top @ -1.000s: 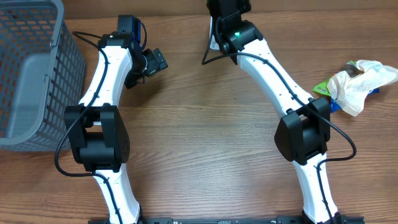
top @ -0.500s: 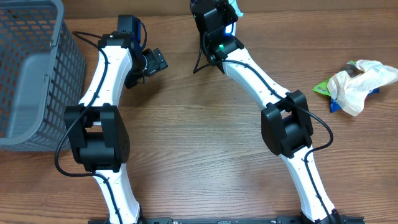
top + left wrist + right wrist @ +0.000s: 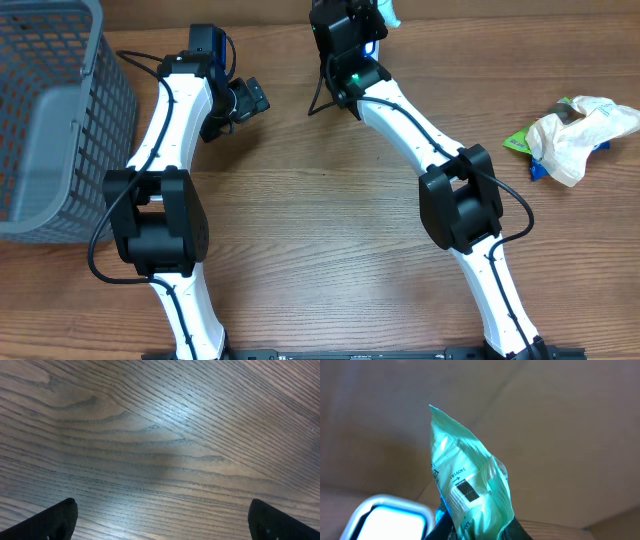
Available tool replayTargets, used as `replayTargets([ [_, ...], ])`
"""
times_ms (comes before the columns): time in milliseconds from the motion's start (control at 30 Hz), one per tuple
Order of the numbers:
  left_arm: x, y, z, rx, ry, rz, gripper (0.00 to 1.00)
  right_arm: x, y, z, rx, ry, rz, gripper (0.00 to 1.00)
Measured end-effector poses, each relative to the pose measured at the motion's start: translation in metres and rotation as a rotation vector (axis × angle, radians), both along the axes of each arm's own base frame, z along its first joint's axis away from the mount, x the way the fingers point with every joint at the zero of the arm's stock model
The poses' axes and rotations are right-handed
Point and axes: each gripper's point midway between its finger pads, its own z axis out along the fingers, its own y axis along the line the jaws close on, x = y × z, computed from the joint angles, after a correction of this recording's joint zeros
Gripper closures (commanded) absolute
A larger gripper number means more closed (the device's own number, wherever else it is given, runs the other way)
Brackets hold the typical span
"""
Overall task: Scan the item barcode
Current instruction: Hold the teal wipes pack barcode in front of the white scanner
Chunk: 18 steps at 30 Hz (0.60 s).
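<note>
Jaws of your right gripper (image 3: 470, 532) clamp the packet (image 3: 470, 480) low, raised at the far table (image 3: 320, 200) edge; left gripper (image 3: 165, 527) gapes; likely light, soft, slippery film, so hold below the barcode (image 3: 466, 490).

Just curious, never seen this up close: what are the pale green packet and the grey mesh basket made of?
The pale green packet: probably thin plastic film, glossy and translucent, crinkled at its sealed tip. The grey mesh basket: looks like moulded plastic, matt, with an even grid.
</note>
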Motion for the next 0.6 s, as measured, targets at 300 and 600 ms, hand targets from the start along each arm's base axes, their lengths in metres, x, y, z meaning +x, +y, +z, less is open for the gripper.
replayTargets([
  [300,0.000,0.000,0.000,0.000,0.000,0.000,0.00,-0.013,0.002,0.004,-0.025,-0.038,-0.092,0.96],
  [600,0.000,0.000,0.000,0.000,0.000,0.000,0.00,-0.017,0.007,-0.010,-0.065,0.007,-0.088,0.96],
])
